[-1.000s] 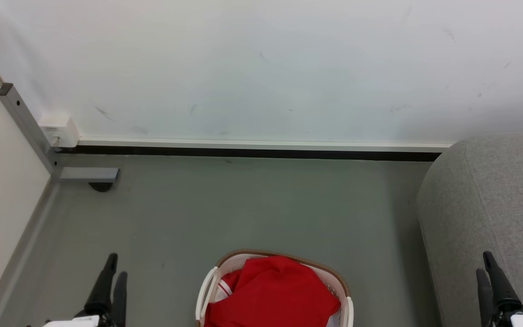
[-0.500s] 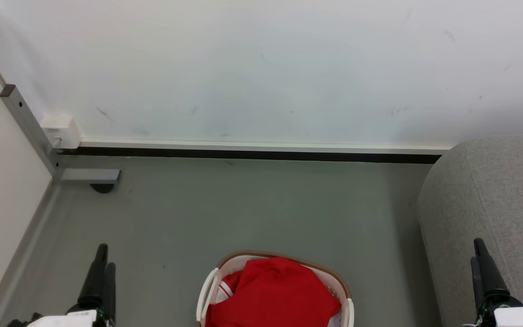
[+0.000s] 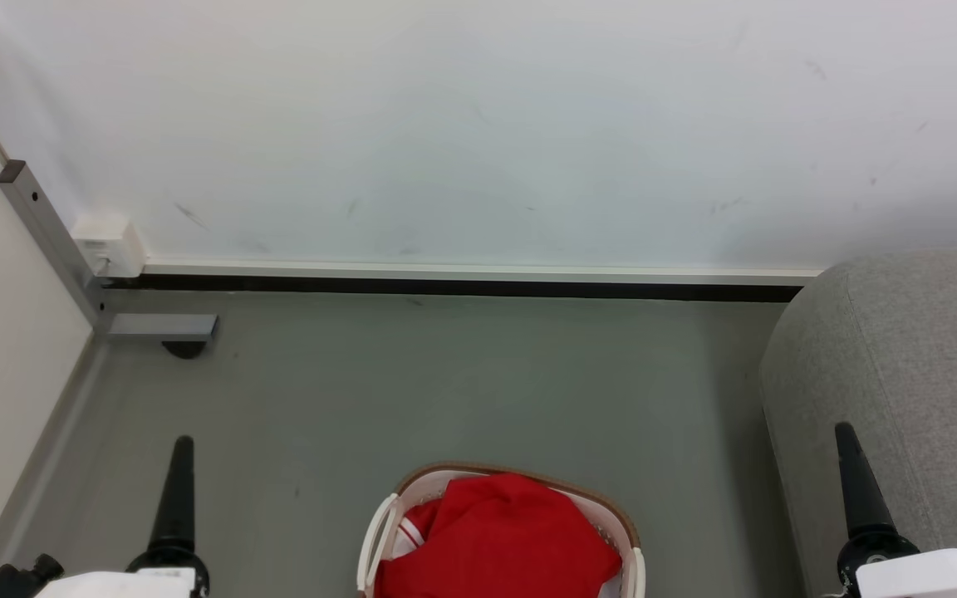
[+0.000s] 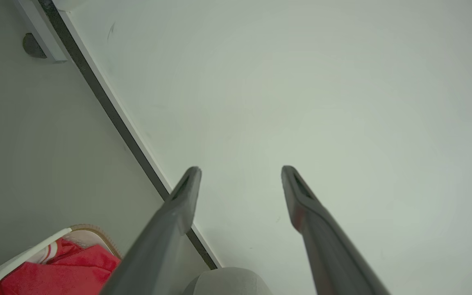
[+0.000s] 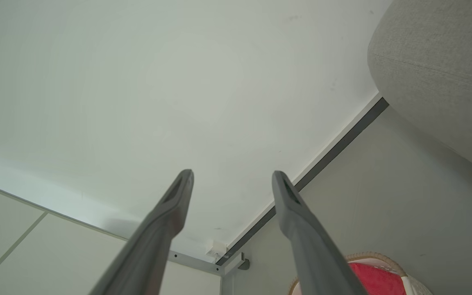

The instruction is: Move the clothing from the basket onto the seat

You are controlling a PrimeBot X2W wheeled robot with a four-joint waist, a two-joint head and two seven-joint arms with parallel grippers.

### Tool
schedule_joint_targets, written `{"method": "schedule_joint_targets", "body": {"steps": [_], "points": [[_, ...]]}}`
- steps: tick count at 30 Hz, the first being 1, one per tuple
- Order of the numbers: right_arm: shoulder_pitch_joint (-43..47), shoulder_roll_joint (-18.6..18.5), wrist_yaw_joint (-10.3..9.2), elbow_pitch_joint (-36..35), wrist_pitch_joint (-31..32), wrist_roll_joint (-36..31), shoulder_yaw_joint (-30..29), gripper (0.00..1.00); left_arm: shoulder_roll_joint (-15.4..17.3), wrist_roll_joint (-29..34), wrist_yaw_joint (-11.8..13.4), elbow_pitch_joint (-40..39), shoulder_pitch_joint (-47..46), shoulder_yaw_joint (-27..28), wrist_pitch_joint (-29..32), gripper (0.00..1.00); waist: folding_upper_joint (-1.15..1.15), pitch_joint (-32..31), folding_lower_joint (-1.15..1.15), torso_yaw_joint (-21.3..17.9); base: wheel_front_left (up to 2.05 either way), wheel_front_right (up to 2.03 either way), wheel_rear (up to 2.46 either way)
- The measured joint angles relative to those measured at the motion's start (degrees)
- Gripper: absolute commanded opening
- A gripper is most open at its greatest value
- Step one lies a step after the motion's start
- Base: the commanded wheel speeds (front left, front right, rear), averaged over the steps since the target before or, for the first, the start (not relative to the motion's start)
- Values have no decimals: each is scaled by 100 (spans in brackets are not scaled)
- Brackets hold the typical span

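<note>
The red clothing (image 3: 503, 540) lies heaped in the white basket (image 3: 520, 476) with a brown rim, on the floor at the bottom centre of the head view. The light grey seat (image 3: 902, 357) stands to its right. A dark finger (image 3: 179, 490) of my left gripper rises left of the basket, well apart from it. My right gripper's finger (image 3: 856, 490) stands in front of the seat's side. In the wrist views the left gripper (image 4: 240, 170) and the right gripper (image 5: 232, 174) are both open and empty. The clothing (image 4: 55, 274) and the seat (image 5: 436, 69) show there too.
A white wall with a black baseboard (image 3: 462, 287) closes the far side. In the left corner stand a grey metal post with a foot (image 3: 159, 325) and a small white box (image 3: 109, 245). Grey floor (image 3: 445, 382) stretches between basket and wall.
Both grippers' fingers have spread slightly further, from nearly fully open to fully open. Both grippers have risen a little in the head view. The clothing still lies in the basket.
</note>
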Motion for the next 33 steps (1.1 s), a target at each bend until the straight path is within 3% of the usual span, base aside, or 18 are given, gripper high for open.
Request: {"method": "schedule_joint_targets", "body": {"steps": [17,25,33], "points": [[-17,-100,0,231,-335,-1986,289,100,196,2593,110,-264,211,-285,-339,100,0,-42,0,-54,0,0,0],[-30,-71,0,265,-474,-2605,347,100,252,3278,309,-290,320,-420,-458,100,0,-81,0,-67,0,0,0],[-36,-40,0,380,-602,-3234,359,100,320,3732,302,-272,400,-599,-602,100,0,-123,0,-98,0,0,0]]}}
